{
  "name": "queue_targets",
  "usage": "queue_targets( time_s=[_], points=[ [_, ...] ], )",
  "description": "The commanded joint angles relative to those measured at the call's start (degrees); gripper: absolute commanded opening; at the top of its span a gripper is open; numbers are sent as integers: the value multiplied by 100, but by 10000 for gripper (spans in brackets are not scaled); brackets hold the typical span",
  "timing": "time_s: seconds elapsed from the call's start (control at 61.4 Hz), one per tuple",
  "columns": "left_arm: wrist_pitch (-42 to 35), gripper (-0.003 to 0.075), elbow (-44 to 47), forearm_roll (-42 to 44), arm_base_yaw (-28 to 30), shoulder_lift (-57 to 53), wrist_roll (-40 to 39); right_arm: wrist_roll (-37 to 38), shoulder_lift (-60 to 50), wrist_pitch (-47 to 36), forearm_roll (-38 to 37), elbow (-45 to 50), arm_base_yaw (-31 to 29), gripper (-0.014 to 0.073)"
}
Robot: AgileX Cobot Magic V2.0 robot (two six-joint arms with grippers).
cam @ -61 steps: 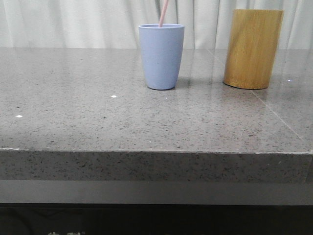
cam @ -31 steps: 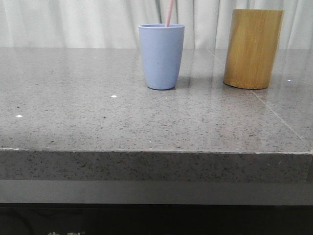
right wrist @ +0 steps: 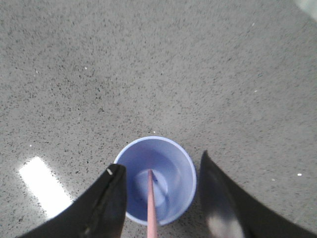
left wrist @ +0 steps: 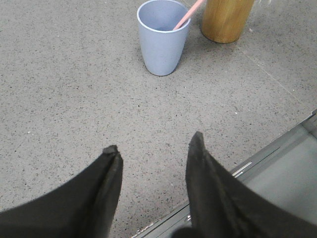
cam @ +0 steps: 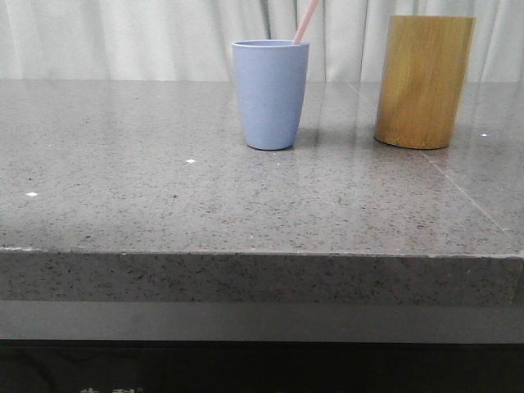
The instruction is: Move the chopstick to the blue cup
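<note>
black tapered end effector fingers, matte

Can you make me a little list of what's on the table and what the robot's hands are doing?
blue cup: upright on the grey table
chopstick: pink, standing inside the blue cup, leaning toward the bamboo holder
bamboo holder: upright, apart from the cup
left hand: open, empty, away from the cup
right hand: open, above the cup, fingers either side of the chopstick, not gripping it

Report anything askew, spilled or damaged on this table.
Nothing spilled or damaged. The pink chopstick leans in the blue cup against its rim, toward the bamboo cylinder. Both containers stand upright and apart.
</note>
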Motion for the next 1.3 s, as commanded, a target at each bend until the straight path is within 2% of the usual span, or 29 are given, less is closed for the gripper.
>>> queue_targets(
  time_s=[0.0, 0.179, 0.261, 0.586, 0.847, 1.059, 1.287],
  points=[
    [-426, 316, -162, -81, -26, -13, -45, 129, -688, -139, -127, -175, -16, 374],
    [-426, 316, -162, -81, -26, -13, -45, 1235, -1467, 639, -404, -53, -290, 374],
    [-426, 316, -162, -81, -26, -13, -45, 1430, -1904, 718, -409, 326, -424, 374],
    [-426, 316, -162, -81, -26, -13, -45, 1535, -4010, -393, -376, 3359, -529, 374],
    [-426, 316, -162, -81, -26, -13, -45, 1535, -5752, -1275, -359, 5368, -529, 374],
    [-426, 316, -162, -81, -26, -13, -45, 1535, -6936, -1591, -365, 6523, -529, 374],
    [-426, 291, -162, -81, -26, -13, -45, 1529, -7534, -1579, -417, 7028, -529, 350]
  ],
)
